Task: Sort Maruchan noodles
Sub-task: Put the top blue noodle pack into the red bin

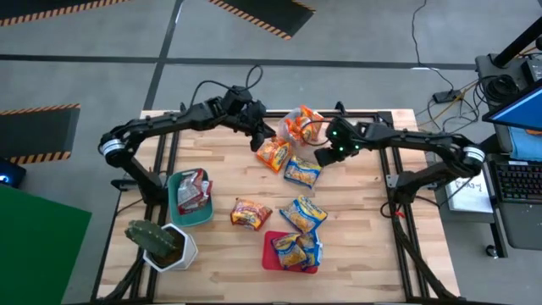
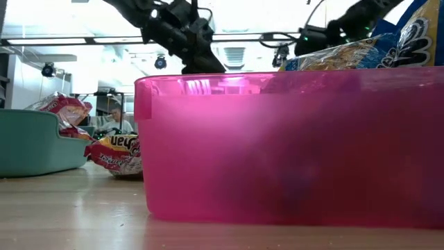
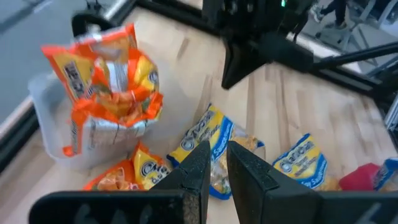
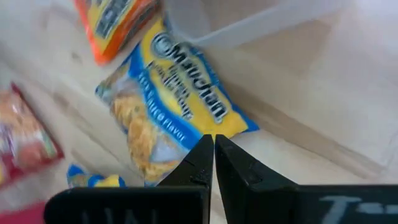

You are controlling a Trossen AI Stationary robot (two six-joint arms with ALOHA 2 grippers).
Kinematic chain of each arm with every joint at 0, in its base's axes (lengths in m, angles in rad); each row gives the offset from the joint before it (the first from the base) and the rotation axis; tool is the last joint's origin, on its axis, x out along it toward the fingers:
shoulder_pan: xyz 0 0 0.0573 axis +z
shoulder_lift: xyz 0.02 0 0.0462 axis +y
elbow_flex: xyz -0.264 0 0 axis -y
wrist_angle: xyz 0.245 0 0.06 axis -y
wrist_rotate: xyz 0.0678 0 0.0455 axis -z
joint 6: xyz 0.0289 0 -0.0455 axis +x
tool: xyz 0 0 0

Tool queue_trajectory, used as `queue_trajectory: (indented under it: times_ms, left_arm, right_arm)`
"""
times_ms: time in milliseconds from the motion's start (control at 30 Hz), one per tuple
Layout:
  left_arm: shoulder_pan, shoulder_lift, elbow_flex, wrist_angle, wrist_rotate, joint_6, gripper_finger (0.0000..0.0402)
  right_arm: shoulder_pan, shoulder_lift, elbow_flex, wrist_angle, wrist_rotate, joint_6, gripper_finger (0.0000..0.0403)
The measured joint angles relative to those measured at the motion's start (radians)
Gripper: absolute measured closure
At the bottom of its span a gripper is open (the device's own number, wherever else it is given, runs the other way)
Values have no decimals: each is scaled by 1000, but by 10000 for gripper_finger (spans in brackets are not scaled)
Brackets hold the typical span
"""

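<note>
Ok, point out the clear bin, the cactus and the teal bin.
clear bin (image 3: 46,127), left wrist view, side wall.
cactus (image 1: 146,236), high view, green stem.
teal bin (image 2: 28,142), low view, outer side wall.

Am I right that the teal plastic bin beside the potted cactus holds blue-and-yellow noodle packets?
Not quite: the teal plastic bin beside the potted cactus holds silver-and-red noodle packets, as the high view shows.

Bright overhead light; wrist views blurred, perhaps by motion.
</note>
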Motion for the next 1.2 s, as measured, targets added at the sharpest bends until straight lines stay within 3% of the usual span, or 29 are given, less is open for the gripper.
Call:
queue_trajectory:
  times_ms: [267,467,800,1000,1200]
  left_arm:
    - [-7,107,0,31,0,9,365]
    - [-8,140,0,32,1,40,365]
    - [-28,211,0,30,70,41,365]
    - [-29,236,0,76,127,36,365]
    - [-29,270,0,121,203,39,365]
  right_arm:
    - [-13,-38,-140,111,-4,200,376]
    - [-13,-40,-185,113,-43,278,306]
    - [-12,-40,-190,207,-3,298,182]
    - [-8,-40,-216,358,1,299,141]
    - [-8,-40,-285,428,10,336,124]
